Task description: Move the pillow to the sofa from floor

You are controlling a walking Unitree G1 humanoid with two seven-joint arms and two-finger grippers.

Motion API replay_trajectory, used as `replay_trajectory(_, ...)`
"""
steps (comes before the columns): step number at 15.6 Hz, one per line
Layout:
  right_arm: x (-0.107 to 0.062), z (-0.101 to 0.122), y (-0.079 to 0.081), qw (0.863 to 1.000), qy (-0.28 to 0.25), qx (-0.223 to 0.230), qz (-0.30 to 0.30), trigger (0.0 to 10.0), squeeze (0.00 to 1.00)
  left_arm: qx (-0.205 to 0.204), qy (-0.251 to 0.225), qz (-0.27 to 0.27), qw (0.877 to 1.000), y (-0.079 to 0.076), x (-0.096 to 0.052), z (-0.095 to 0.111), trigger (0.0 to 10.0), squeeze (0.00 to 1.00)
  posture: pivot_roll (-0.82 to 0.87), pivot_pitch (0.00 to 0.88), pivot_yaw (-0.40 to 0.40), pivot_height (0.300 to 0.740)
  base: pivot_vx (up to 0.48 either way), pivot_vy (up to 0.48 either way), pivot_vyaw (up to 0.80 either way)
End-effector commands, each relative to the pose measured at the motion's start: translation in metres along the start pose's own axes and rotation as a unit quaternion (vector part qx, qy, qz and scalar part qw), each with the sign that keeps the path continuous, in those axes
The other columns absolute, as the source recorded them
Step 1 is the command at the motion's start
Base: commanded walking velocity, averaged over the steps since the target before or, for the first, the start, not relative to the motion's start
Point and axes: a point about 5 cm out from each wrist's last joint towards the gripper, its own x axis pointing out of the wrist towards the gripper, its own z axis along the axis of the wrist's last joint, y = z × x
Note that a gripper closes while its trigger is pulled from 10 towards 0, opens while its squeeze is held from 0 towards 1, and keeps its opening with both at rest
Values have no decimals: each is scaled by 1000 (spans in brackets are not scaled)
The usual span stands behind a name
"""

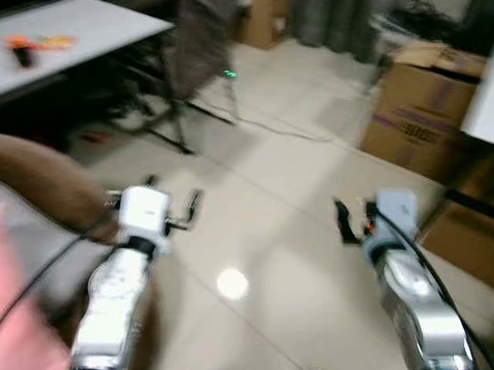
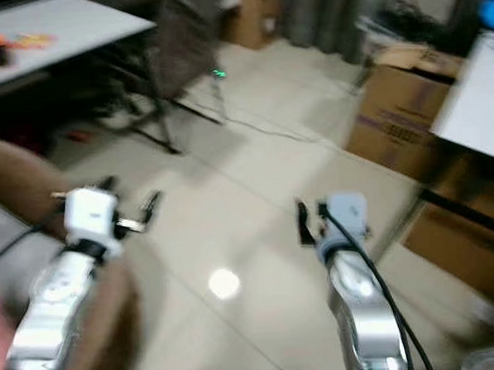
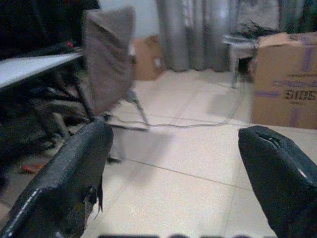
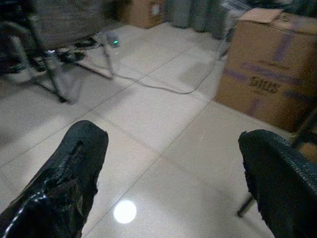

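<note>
The head views are blurred. A brown sofa arm (image 1: 39,175) curves in at the left, with a grey seat surface (image 1: 35,246) beside it. A soft pink shape (image 1: 9,313) lies at the lower left edge; I cannot tell whether it is the pillow. My left gripper (image 1: 175,195) hangs just right of the sofa arm, above the tiled floor (image 1: 256,209). It is open, and the left wrist view shows nothing between its fingers (image 3: 74,173). My right gripper (image 1: 355,217) is held over the bare floor further right, also open with nothing between its fingers (image 4: 64,173).
A white table (image 1: 65,29) carrying small orange items stands at the back left. Beside it is a chair draped in grey-brown cloth (image 1: 202,38). A cable (image 1: 286,133) runs across the floor. Cardboard boxes (image 1: 421,109) and another white tabletop edge (image 1: 487,98) are on the right.
</note>
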Motion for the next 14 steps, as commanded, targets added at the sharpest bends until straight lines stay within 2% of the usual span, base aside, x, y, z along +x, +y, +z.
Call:
replay_trajectory(1, -1, -5, -6, 1000, 11, -4, -8, 10000, 0, 2, -3, -8, 1000, -6, 0, 1, 10000, 0, -122, 0, -7, 740, 0, -394, -800)
replay_trajectory(4, 2, -2, -6, 1000, 10, -13, 5, 10000, 0, 2, -1, 4, 1000, -4, -4, -1, 10000, 0, -109, 0, -30, 740, 0, -336, -800)
replay_trajectory(7, 5, -1, -2, 999, 3, -8, 33, 10000, 0, 0, -1, 12, 1000, -3, -6, -2, 10000, 0, -105, 0, -32, 740, 0, 0, -800)
replay_trajectory(11, 7, -5, -1, 998, 7, -10, 56, 10000, 0, 7, 2, 1, 1000, -5, -3, -2, 10000, 0, -113, 0, -16, 740, 0, 0, 0)
replay_trajectory(14, 5, -14, -7, 999, 20, -3, 30, 10000, 0, 8, 1, -3, 1000, -8, 2, -2, 10000, 0, -126, 0, 4, 740, 0, 0, 0)
